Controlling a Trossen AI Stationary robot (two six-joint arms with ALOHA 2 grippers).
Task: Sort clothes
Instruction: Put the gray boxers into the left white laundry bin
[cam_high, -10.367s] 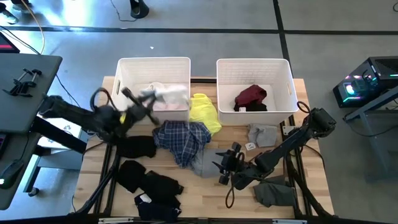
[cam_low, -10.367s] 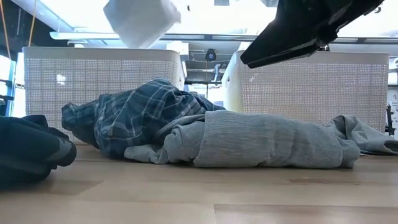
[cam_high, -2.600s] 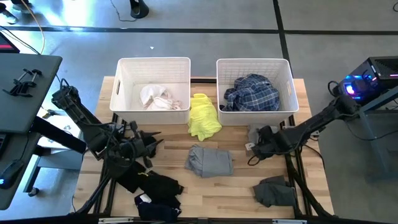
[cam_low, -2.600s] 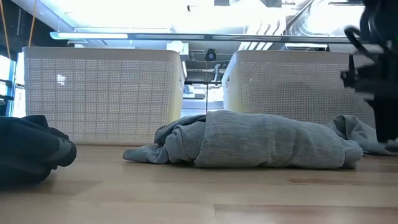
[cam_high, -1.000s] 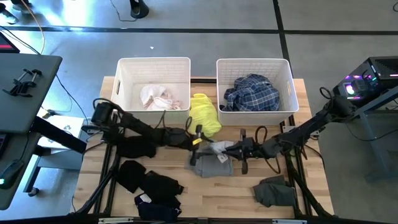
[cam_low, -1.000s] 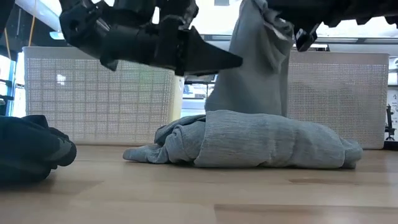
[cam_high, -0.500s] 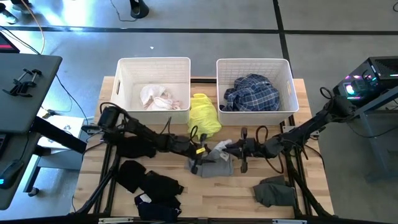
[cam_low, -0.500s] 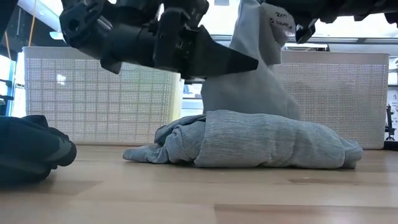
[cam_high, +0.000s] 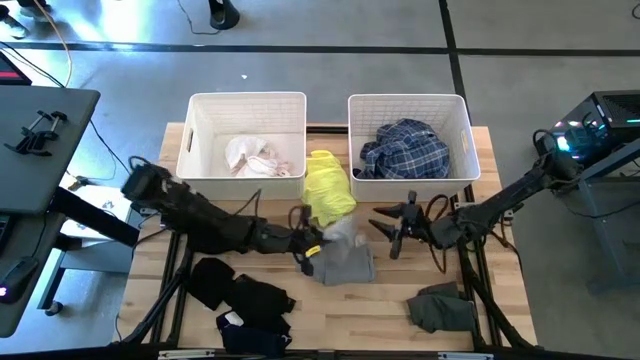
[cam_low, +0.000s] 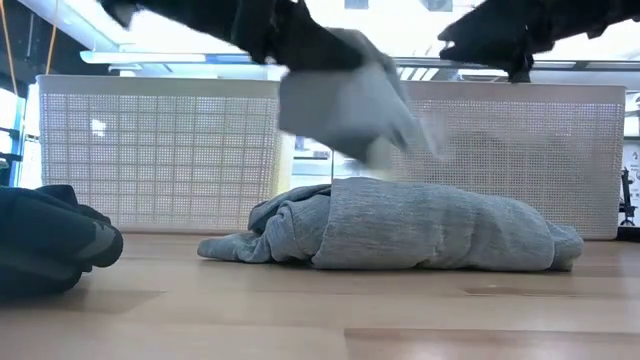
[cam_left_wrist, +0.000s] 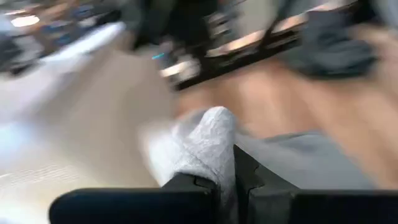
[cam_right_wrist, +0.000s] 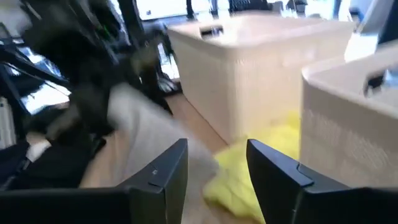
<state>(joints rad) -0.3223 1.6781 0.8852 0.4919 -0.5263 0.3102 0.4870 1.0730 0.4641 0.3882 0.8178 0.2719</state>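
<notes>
The clothes, small soft fabric garments, lie spread over the wooden slatted table (cam_high: 390, 305) and in two white perforated plastic bins. A light grey garment (cam_high: 340, 230) is clamped in the left gripper (cam_high: 310, 246) and hangs lifted above a folded darker grey garment (cam_high: 342, 265) that rests flat at the table centre; in the low view the lifted piece (cam_low: 345, 105) is clear of the folded one (cam_low: 420, 225). The left wrist view shows the fingers (cam_left_wrist: 249, 180) closed together on the grey fabric (cam_left_wrist: 208, 140). The right gripper (cam_high: 395, 229) sits at 3 o'clock from the lifted garment, near it but apart, with its fingers (cam_right_wrist: 161, 174) spread and nothing between them. A crumpled yellow garment (cam_high: 328, 186) lies at 12 o'clock from the table centre, between the two bins. The left bin (cam_high: 198, 120), at 11 o'clock, holds a white garment (cam_high: 256, 158). The right bin (cam_high: 458, 115), at 1 o'clock, holds a blue plaid garment (cam_high: 405, 148). Several black garments (cam_high: 240, 300) lie at 7 o'clock. A dark grey garment (cam_high: 440, 308) lies at 5 o'clock, well apart from the right gripper.
</notes>
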